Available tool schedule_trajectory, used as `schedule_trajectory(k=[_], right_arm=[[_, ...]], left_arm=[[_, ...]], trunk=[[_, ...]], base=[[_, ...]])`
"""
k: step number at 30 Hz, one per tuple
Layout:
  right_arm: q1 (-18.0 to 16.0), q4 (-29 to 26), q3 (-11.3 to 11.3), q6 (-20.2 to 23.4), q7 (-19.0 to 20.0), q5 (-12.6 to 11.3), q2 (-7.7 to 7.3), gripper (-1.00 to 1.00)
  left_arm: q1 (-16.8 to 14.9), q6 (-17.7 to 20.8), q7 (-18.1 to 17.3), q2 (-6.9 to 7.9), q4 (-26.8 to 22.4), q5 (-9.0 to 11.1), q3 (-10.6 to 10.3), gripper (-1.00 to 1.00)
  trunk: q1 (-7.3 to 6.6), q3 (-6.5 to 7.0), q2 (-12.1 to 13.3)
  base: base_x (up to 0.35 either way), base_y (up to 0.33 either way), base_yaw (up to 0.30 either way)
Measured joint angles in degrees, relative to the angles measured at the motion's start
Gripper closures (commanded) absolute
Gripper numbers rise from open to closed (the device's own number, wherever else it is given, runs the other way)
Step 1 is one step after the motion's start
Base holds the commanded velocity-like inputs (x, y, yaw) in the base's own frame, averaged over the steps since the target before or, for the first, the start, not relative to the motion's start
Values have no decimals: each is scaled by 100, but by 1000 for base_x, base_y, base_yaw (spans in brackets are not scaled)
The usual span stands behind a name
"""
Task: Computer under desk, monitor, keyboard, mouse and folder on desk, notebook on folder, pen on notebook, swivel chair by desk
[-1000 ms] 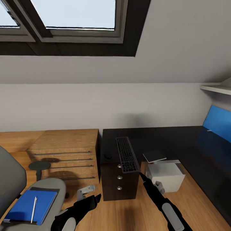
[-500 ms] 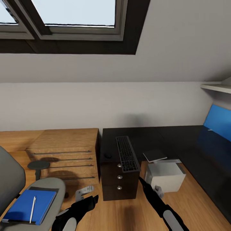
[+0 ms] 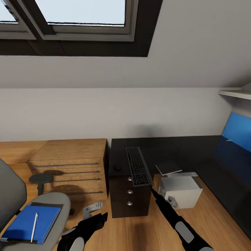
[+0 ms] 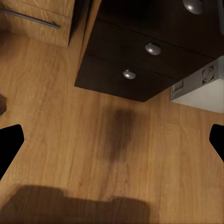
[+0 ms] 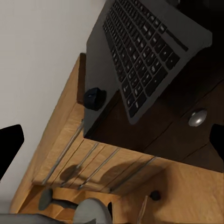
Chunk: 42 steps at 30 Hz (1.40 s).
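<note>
Slim dark-keyed keyboard overhangs the black tabletop's front edge above its drawers, beneath grey sloped walls; both hands hover open and empty, the left over bare plank floor, the right by the keyboard's near end.

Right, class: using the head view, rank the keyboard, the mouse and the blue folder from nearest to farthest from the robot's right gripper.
1. The keyboard: on the desk's near end, its front edge just beyond the right gripper.
2. The mouse: on the desk, left of the keyboard.
3. The folder: on the swivel chair seat, far across on the left.
</note>
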Motion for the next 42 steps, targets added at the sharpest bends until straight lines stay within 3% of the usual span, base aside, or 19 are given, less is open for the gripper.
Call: schedule_trajectory(k=[2,7,14,21,42], right_arm=[[-256,132,0,-39,-130,7,86,-100],[-618,371,-26,-10,-218,-21,140,-100],[-677,503,-69,340,-145,-43,124,-100],[-682,658,-78,460,-142,-320,117,-100],[-682,664,-79,495,-222,-361,159,-100]], left_arm=[[0,-1,1,0,0,0,-6,-100],[0,-2,1,0,-4,-1,-6,-100],[-1,-9,1,0,-17,0,-9,-100],[-3,-10,1,0,-18,0,-100,-100],[-3,-10,1,0,-6,0,-131,-100]], trunk=[[44,-36,-80],[154,-126,-281],[308,-252,-562],[462,-378,-843],[902,-738,-1648]], base=[[0,0,0],[0,0,0],[0,0,0],[0,0,0],[0,0,0]])
